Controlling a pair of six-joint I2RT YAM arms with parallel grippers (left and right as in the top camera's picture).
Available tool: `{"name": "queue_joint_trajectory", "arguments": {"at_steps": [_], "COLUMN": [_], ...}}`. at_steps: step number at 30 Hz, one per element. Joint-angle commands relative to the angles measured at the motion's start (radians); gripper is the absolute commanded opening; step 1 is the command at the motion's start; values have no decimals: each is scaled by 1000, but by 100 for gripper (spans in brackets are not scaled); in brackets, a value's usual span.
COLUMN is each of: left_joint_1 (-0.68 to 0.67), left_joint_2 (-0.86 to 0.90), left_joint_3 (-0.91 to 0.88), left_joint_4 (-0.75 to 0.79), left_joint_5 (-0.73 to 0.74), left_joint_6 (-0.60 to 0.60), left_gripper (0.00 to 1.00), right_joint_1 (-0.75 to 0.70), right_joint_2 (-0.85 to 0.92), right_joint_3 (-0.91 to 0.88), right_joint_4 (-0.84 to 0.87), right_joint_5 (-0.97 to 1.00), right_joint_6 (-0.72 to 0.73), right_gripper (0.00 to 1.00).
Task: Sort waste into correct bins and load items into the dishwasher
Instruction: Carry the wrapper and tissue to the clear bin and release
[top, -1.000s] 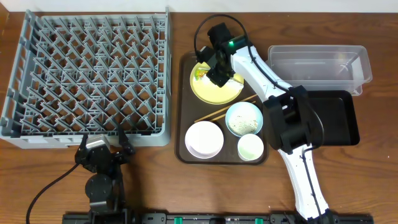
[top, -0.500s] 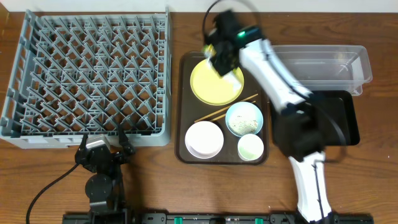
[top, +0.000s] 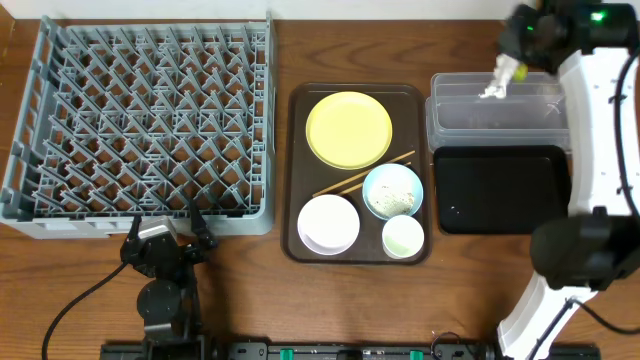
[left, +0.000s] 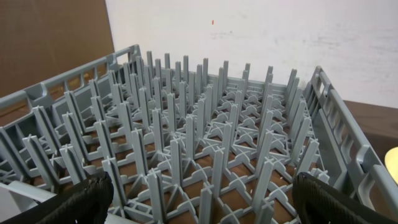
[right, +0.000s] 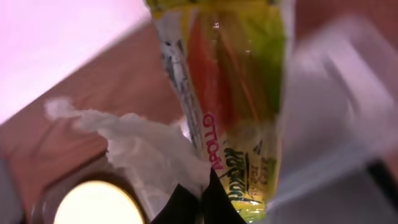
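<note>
The bench (top: 250, 290) carries the grey dish rack (top: 140, 120) on the left, with nothing standing among its pegs. The brown serving tray (top: 296, 150) sits just beside the rack. Right of that are the clear tub (top: 560, 105) and the black tray (top: 500, 190), which touch along one long edge.

On the serving tray are the yellow plate (top: 348, 130), the white bowl (top: 328, 222), the blue bowl (top: 393, 190) with crumbs in it, the small cup (top: 403, 236) and the chopsticks (top: 365, 175).

The step in hand looks like waste sorting. The right pincer (top: 510, 68) hangs over the tub's left end, closed on the green-and-yellow wrapper (right: 249, 93). A white tissue (right: 149, 155) is bunched in the same grip and dangles above the tub.

The next move probably calls for parting the jaws while both scraps sit inside the tub's rim. The tissue trails toward the left wall, so a release too near that edge could drop it onto the bench. There is open room to the right along the tub.

The left pincer (top: 165, 226) rests wide apart at the rack's near edge, holding nothing and well away from the dishes.
</note>
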Motion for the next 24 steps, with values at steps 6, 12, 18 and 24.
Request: {"name": "queue_joint_trajectory", "arguments": {"at_steps": [6, 12, 18, 24], "left_joint_1": [2, 2, 2, 2], "left_joint_2": [0, 0, 0, 0], "left_joint_3": [-23, -23, -23, -23], "left_joint_4": [-35, -35, -35, -35], "left_joint_5": [-2, -2, -2, -2], "left_joint_6": [6, 6, 6, 6], "left_gripper": [92, 93, 92, 92], "right_joint_1": [-97, -94, -85, -85], "right_joint_2": [62, 100, 140, 147], "right_joint_3": [-12, -12, -12, -18], "right_joint_4": [-137, -66, -57, -62], "right_joint_5": [52, 57, 50, 53], "right_joint_6": [716, 743, 832, 832], "right_gripper": [2, 1, 1, 2]}}
